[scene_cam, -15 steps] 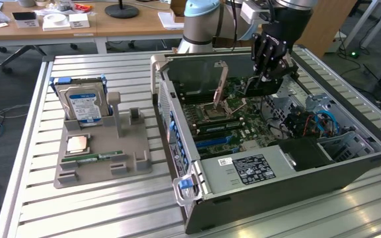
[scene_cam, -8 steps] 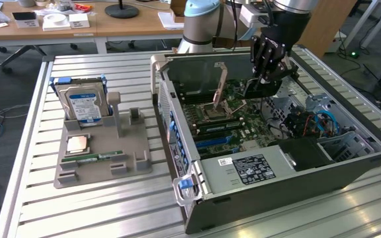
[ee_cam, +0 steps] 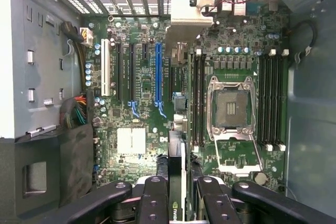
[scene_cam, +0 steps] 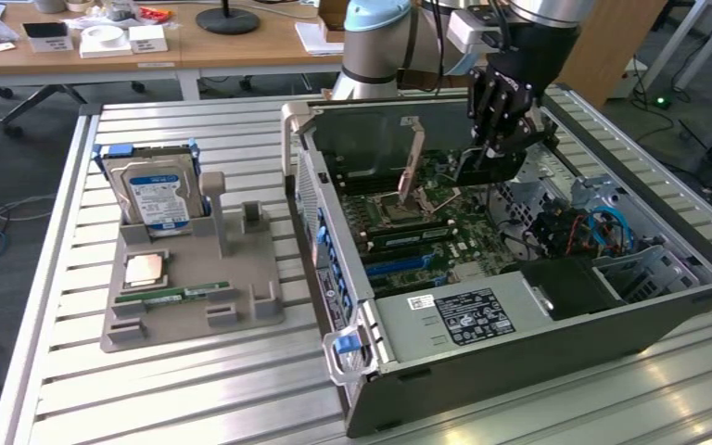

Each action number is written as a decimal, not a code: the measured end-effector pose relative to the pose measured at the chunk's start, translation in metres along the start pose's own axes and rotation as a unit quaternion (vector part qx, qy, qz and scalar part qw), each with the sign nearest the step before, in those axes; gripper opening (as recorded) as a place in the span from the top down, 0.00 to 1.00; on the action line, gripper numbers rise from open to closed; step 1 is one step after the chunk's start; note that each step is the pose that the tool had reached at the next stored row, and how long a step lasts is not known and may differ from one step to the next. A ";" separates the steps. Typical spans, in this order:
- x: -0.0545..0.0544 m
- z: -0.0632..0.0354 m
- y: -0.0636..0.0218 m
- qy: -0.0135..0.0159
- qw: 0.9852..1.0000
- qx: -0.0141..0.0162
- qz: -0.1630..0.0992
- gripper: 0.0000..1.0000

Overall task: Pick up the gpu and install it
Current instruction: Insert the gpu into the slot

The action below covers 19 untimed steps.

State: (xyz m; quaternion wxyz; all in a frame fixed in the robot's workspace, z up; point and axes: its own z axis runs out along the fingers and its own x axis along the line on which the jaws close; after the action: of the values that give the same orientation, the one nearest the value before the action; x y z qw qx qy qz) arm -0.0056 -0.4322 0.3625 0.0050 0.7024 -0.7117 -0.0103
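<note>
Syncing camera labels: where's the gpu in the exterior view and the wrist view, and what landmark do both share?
Exterior view: the gpu hangs in the gripper above the motherboard inside the open case, to the exterior view's right of the CPU socket.
Wrist view: the gpu is seen edge-on, clamped in the gripper, over the board.
Shared landmark: the open CPU socket.

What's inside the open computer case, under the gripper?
The motherboard, with a blue slot and an open processor socket. The gripper is shut on the gpu, which covers the board directly beneath it.
</note>
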 end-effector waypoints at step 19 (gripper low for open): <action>0.000 0.0030 0.0000 0.000 1.000 0.000 0.000 0.74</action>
State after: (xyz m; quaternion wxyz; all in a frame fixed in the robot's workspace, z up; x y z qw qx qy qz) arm -0.0057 -0.4322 0.3595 0.0050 0.7024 -0.7117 -0.0103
